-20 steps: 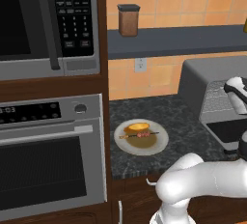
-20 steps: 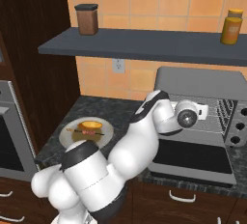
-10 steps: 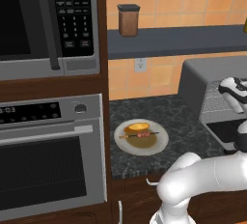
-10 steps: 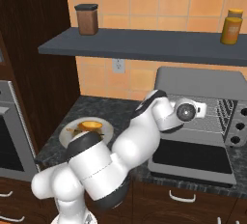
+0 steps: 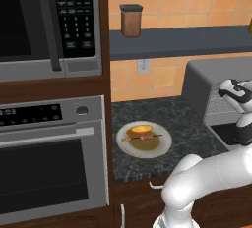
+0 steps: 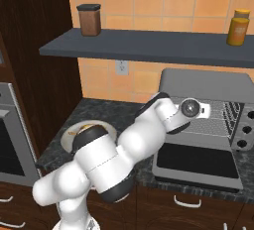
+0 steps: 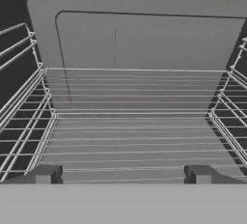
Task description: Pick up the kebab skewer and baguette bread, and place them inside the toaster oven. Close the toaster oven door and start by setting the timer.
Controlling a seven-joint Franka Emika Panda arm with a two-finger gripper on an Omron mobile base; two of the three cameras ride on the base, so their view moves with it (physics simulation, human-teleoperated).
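Grey metal toaster oven [image 6: 208,120] at right, toaster oven door [image 6: 196,162] dropped flat, rack bare. Gripper [image 7: 123,174] fingers spread, empty, at its mouth. Left: baguette bread [image 5: 140,129], light, crushable; kebab skewer [image 5: 142,137], thin, probably slippery, so pinch mid-stick.

toaster oven [image 6: 206,83]: looked like matt grey metal, with a thin wire rack [image 7: 130,131]
toaster oven door [image 6: 193,160]: was dark glossy glass
worktop [image 5: 162,116]: was speckled dark stone
plate [image 5: 162,146]: was smooth and white
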